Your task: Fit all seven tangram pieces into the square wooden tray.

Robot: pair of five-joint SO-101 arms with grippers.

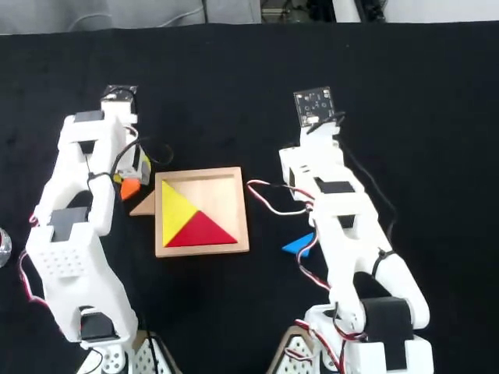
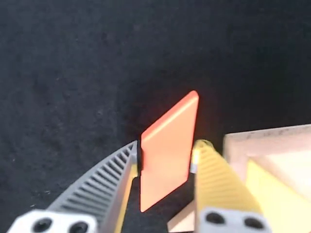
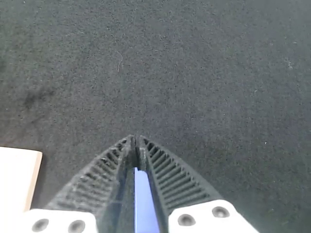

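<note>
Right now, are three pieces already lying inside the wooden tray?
No, the tray holds two pieces, a yellow triangle and a red triangle, and the rest of its floor is bare wood.

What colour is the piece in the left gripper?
The piece is orange, clearest in the left wrist view.

The right arm covers part of the blue piece (image 1: pixel 296 246); the orange piece (image 1: pixel 129 188) peeks from under the left arm; a tan piece (image 1: pixel 143 207) sits partly hidden beside the tray (image 1: pixel 201 249); a blue strip (image 3: pixel 142 204) at the right claw (image 3: pixel 134 141) runs off-frame, gripped or lying beneath, can't tell.
</note>
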